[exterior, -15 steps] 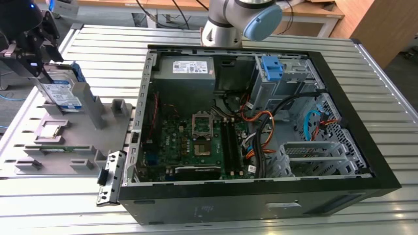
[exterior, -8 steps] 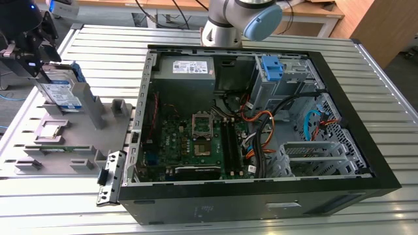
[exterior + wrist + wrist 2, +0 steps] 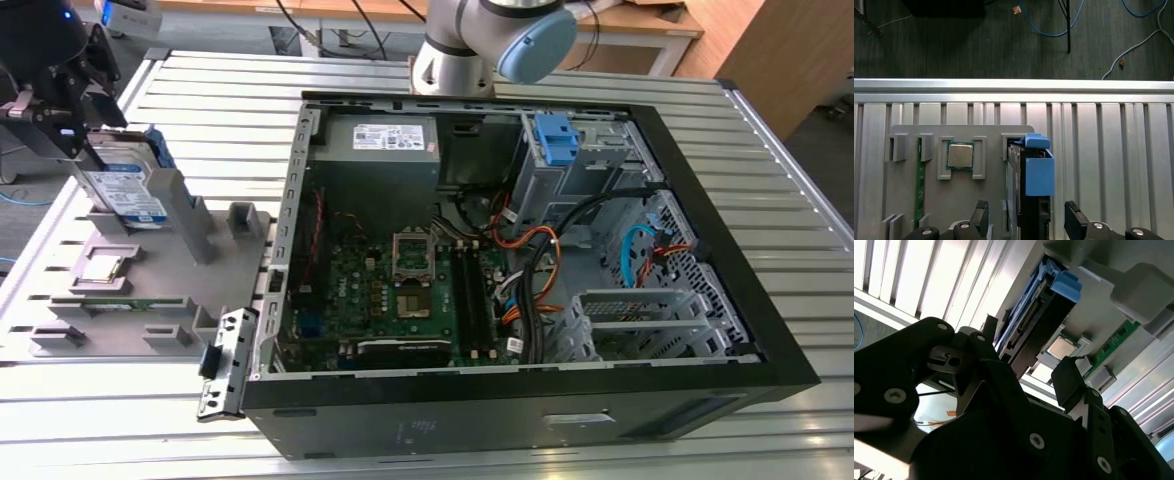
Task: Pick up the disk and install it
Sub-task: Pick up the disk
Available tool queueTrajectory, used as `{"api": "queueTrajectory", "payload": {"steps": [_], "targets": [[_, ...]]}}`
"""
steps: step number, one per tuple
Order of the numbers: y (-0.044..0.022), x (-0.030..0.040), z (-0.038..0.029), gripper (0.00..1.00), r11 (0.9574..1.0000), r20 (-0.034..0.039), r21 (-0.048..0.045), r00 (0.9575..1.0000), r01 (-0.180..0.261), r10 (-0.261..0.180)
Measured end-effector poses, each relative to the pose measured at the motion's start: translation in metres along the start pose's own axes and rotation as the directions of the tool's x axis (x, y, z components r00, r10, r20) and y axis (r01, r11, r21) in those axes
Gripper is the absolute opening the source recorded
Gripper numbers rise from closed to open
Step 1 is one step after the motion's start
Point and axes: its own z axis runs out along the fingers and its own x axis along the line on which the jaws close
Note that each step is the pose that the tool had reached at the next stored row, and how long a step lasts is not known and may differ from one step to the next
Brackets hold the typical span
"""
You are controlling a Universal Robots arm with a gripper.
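Observation:
The disk [image 3: 131,188] stands on edge in a slot of the grey fixture plate [image 3: 134,300] at the exterior view's left. It is silver with a white-and-blue label and blue side rails. My gripper [image 3: 96,150] hangs right above it, open. In the first wrist view the two black fingers [image 3: 981,216] flank the disk [image 3: 1030,175], with a small gap on each side. The second wrist view shows the disk [image 3: 1029,322] beyond the fingertips [image 3: 1070,382].
An open computer case [image 3: 747,330] lies at the exterior view's right, with a motherboard, cables, a grey power supply [image 3: 394,140] and a blue bracket [image 3: 554,140] at the drive cage. A processor chip [image 3: 960,155] and a memory stick [image 3: 919,185] sit in the fixture. The table edge [image 3: 1014,85] is close.

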Motion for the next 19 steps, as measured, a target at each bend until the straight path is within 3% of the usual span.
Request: {"api": "queueTrajectory", "payload": {"steps": [12,14,15,19], "targets": [[-0.0001,0.0000,0.0017,0.71,1.0000,-0.0001,0.0000,1.0000,0.002,-0.002],[-0.0001,0.0000,0.0017,0.69,1.0000,-0.0001,0.0000,1.0000,0.002,-0.002],[-0.0001,0.0000,0.0017,0.62,1.0000,-0.0001,0.0000,1.0000,0.002,-0.002],[-0.0001,0.0000,0.0017,0.62,1.0000,-0.0001,0.0000,1.0000,0.002,-0.002]]}}
